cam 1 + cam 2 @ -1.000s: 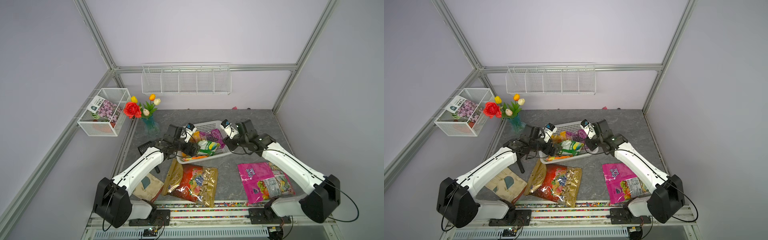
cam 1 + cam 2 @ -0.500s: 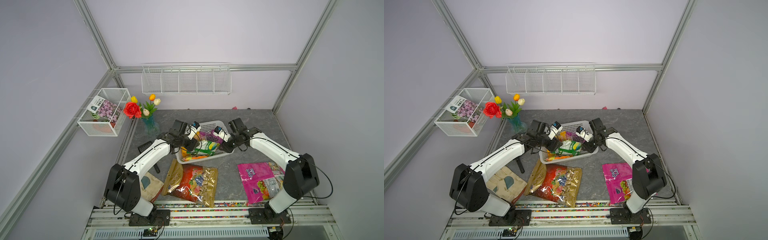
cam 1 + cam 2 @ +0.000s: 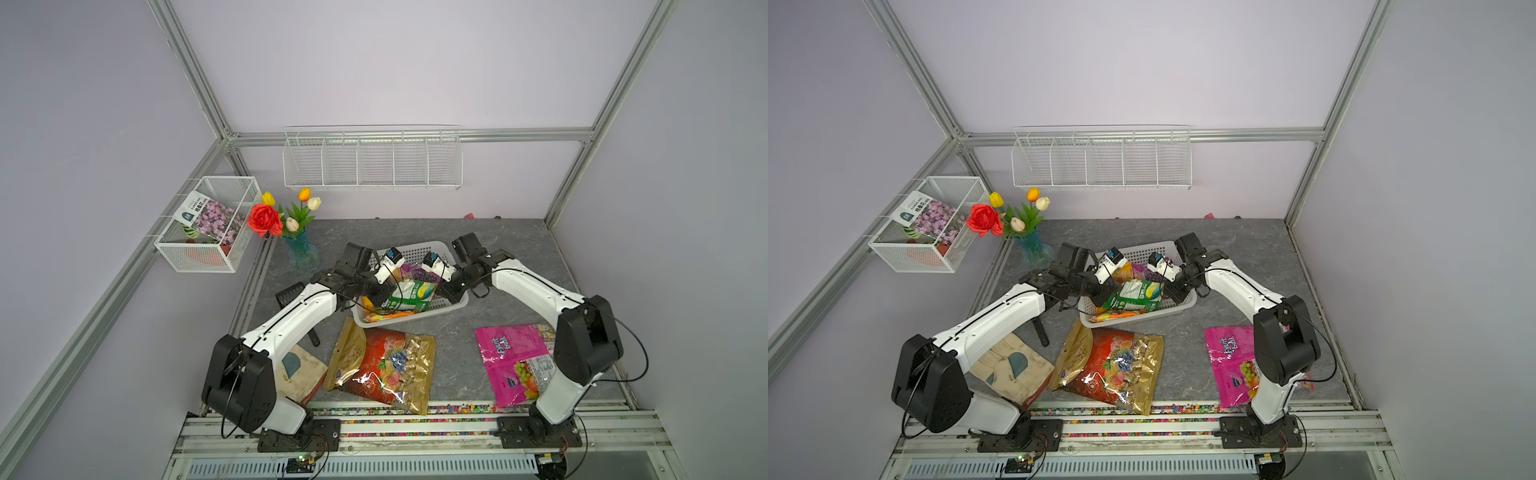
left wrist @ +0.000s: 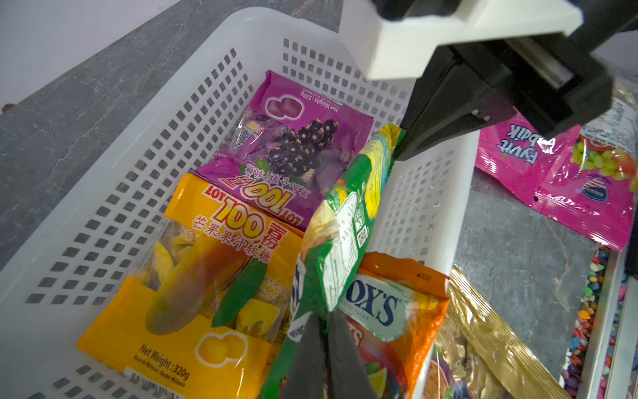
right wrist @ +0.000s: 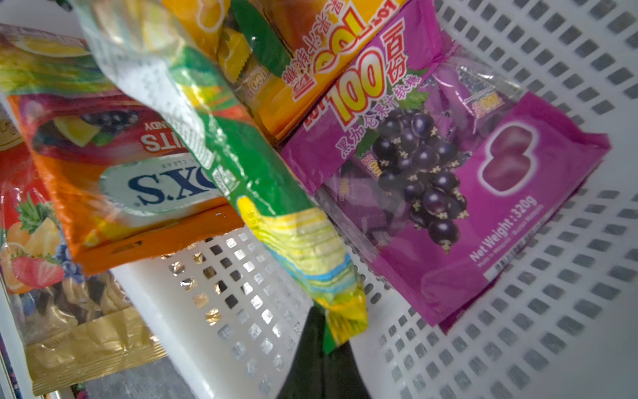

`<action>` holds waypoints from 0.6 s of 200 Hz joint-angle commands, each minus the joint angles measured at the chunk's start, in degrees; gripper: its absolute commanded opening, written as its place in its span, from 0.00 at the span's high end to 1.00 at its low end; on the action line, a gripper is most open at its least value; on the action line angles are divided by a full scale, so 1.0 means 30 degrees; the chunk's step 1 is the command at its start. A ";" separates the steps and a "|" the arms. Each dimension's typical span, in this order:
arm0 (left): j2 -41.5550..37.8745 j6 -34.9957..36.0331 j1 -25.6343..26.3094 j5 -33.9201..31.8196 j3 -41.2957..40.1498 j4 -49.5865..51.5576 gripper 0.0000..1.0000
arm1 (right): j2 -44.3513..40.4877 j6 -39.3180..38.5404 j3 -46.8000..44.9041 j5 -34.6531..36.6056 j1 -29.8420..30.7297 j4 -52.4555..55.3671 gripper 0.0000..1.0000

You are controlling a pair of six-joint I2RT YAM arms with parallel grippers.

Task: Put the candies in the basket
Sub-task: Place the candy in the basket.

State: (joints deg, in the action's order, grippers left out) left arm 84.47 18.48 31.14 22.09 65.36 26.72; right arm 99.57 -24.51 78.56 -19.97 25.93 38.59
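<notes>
left pincer point(image 4: 326, 323) and right pincer point(image 5: 321, 321) are both clamping the green bag point(image 3: 409, 293) by opposite ends; it's hanging over the basket point(image 3: 417, 248) mid-frame; gold bag point(image 3: 382, 365) and pink bag point(image 3: 511, 357) are lying outside it, lower frame

"LOT 100" and "Net Weight: 320g" are printed on the purple grape bag point(image 5: 448, 172) and on the yellow mango bag point(image 4: 207, 276), the latter also with "芒果果汁软糖". "OX'S" is shown on the orange bag point(image 4: 390, 311). "Fruit" is read on the pink bag point(image 4: 552, 172). A QR code is carried by the green bag point(image 4: 345, 221).
</notes>
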 commanded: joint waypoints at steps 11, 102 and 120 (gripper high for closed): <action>-0.0903 0.0704 0.0051 0.1409 -0.0586 -0.1374 0.91 | -0.2605 -0.1278 -0.0494 0.0591 -0.0141 0.0489 1.00; 0.0423 0.1794 0.1711 0.0963 -0.1885 -0.5175 0.93 | -0.5434 -0.2704 -0.3260 0.4418 -0.0475 -0.1049 1.00; 0.0242 0.1598 0.1780 0.0836 -0.2117 -0.5684 0.98 | -0.5709 -0.3375 -0.3408 0.1449 -0.0493 -0.0128 0.73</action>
State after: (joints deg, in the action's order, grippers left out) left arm 84.86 22.57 35.88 25.93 60.58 13.89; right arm 83.57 -32.40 69.28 -6.26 24.80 37.89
